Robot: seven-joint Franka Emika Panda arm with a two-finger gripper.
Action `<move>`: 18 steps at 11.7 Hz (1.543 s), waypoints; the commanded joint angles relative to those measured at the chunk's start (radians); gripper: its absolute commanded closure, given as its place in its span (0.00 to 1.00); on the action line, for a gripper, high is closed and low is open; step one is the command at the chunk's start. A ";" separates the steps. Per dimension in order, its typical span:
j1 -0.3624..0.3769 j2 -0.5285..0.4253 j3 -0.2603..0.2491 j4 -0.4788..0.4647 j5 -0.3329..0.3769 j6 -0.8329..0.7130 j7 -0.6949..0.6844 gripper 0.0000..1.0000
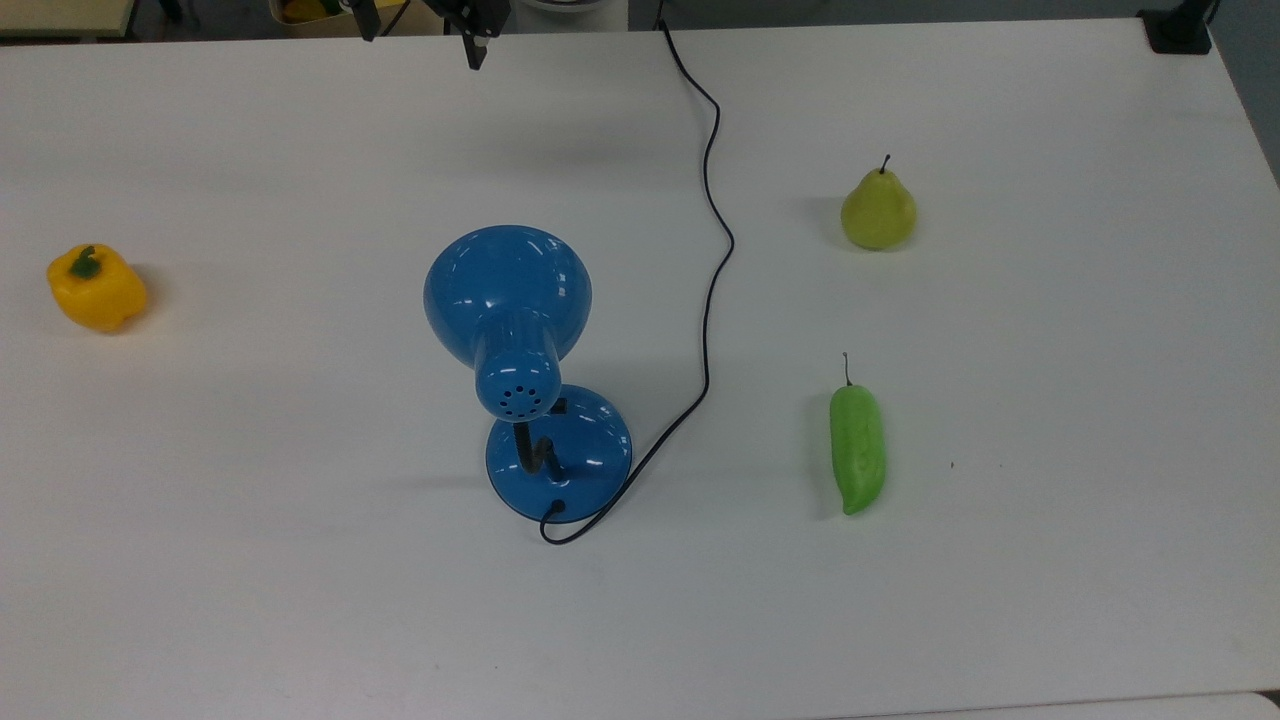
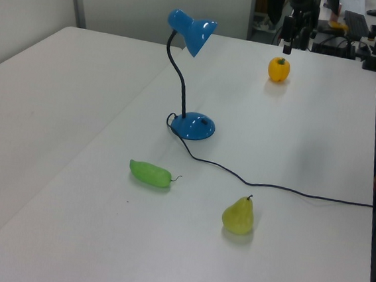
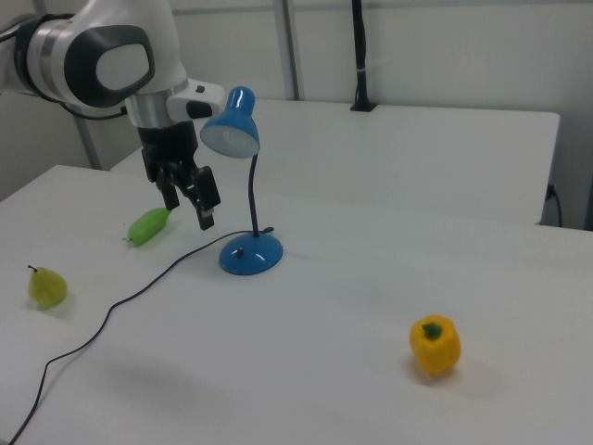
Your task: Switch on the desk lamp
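The jaws stand open and empty, the gripper (image 3: 188, 199) held high above the bench (image 1: 1000, 600), well apart from the lamp (image 1: 508, 300). The lamp stands upright mid-bench and looks unlit, its shade tipped down. Its cord (image 1: 710, 280) snakes away to the bench edge. The switch is probably the dark spot on the base (image 3: 250, 256), so the gripper needs to descend there.

On the white surface (image 1: 1000, 600) lie three pieces of fruit and vegetable — a yellow bell pepper (image 1: 96, 288) alone at the top view's left, a yellow-green pear (image 1: 878, 208) standing upright at the top view's right, and a green chili-shaped pepper (image 1: 857, 447) lying flat below the pear, well apart from it.
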 commanded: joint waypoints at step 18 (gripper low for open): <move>0.041 0.040 0.002 0.031 0.163 0.223 -0.302 1.00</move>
